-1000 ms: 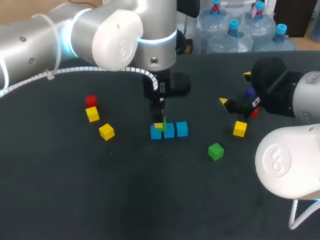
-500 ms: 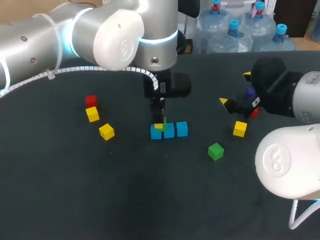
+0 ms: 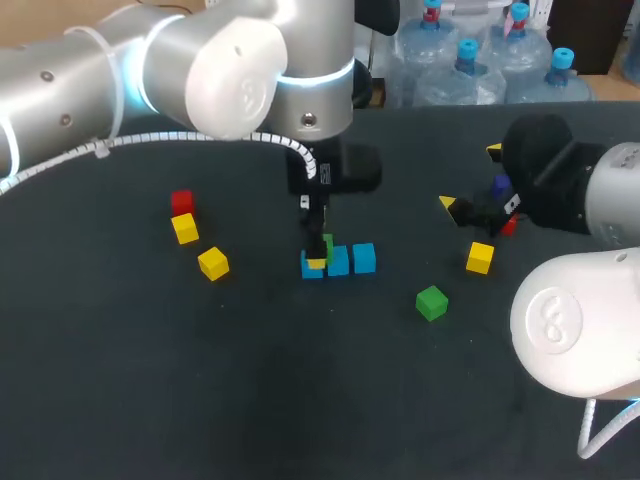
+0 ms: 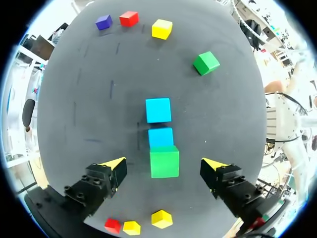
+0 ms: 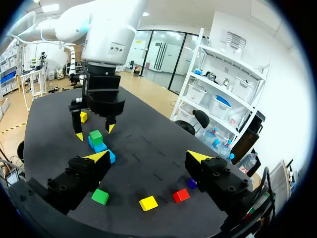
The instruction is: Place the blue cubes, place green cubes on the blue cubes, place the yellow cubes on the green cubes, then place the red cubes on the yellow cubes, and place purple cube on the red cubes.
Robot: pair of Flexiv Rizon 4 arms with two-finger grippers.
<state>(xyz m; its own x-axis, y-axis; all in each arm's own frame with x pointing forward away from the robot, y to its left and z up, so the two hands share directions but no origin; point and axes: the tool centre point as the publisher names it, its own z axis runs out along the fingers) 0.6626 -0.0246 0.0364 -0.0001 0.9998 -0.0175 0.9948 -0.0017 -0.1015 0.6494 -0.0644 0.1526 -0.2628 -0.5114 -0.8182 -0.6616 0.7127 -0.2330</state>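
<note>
The left gripper (image 4: pixel 165 165) is hanging over the row of blue cubes (image 4: pixel 158 110) with its jaws spread wide. The stacked green cube (image 4: pixel 164 161) is sitting midway between the yellow tips, clear of both — neither finger is touching it. That cube is resting on the end blue cube of the row, which the left wrist view is hiding completely beneath it; only the other two blues are showing ahead, just beside each other. In the head view the left arm's fingers are covering most of the stack, so only a sliver of green is showing above the end blue.

The right gripper (image 5: pixel 148 157) is hovering over the right side of the table (image 3: pixel 250 380), jaws likewise spread and holding nothing. Beneath and ahead of it are lying a loose green cube (image 5: pixel 100 196), a yellow cube (image 5: pixel 148 203), a red cube (image 5: pixel 181 195) and the purple cube (image 5: pixel 191 183) — the purple half-lost beside one finger. In the head view the right wrist is masking the red and purple only partly. Two more yellow cubes (image 3: pixel 212 263) and a second red cube (image 3: pixel 181 201) are lying on the left side.
</note>
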